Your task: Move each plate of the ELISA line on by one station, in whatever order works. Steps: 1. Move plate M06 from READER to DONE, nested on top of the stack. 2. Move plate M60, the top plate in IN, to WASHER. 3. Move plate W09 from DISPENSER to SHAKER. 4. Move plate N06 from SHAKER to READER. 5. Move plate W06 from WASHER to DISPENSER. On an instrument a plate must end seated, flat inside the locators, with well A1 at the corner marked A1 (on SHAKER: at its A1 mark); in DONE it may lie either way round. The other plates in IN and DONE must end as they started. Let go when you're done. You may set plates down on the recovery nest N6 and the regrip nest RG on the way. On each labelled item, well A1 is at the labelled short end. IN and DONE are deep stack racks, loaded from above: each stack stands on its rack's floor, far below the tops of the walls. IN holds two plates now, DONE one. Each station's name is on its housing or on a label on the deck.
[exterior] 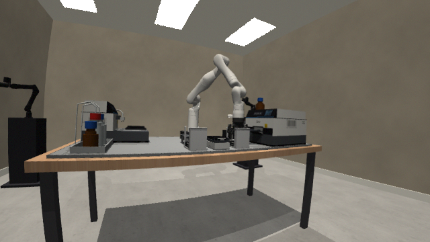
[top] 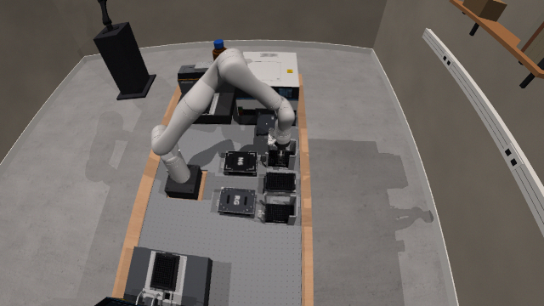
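Observation:
My gripper (top: 280, 156) is open and reaches straight down into the deep stack rack (top: 293, 150) (exterior: 242, 138) that stands just in front of the white reader (top: 272, 68) (exterior: 279, 126). A dark plate lies in that rack under the fingers, mostly hidden by them. In the exterior view the fingertips are hidden behind the rack wall. Another dark well plate (top: 279, 181) sits on the station between the two racks. A second rack (top: 292, 212) (exterior: 197, 138) holds a dark plate (top: 278, 212). A further plate (top: 165, 269) sits on the instrument at the near end of the deck.
Nest N6 (top: 240, 162) and nest RG (top: 236, 201) lie left of the racks, both bare. The arm's base (top: 184, 182) stands at the left edge. A dark instrument (top: 221, 106) is partly hidden under the arm. A brown bottle (top: 218, 48) stands behind it.

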Motion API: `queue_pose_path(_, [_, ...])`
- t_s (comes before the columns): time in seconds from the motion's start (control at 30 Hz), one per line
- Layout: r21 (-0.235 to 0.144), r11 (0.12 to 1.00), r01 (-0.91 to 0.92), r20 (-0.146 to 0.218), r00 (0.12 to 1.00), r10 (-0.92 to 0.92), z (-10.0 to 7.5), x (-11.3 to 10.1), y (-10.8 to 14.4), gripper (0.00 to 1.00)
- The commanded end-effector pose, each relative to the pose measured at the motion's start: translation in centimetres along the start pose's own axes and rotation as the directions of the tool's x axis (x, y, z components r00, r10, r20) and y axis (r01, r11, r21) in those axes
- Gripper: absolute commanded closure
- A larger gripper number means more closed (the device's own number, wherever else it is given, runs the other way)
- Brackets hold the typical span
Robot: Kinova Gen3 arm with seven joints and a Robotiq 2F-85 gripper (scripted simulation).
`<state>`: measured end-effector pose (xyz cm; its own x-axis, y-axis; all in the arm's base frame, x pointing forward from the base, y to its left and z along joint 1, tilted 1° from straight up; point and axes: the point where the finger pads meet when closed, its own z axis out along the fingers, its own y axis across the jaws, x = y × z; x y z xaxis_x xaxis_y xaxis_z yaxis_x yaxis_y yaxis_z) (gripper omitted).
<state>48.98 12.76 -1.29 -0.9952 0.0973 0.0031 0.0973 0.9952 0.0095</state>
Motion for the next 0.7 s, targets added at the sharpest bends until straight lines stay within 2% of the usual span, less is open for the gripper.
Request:
queue_pose_path(0.0, [-0.001,1.000,0.000,0.002,1.000,0.000,-0.5,-0.1,0.0,0.00])
queue_pose_path(0.67, [-0.001,1.000,0.000,0.002,1.000,0.000,-2.9,-0.1,0.0,0.00])
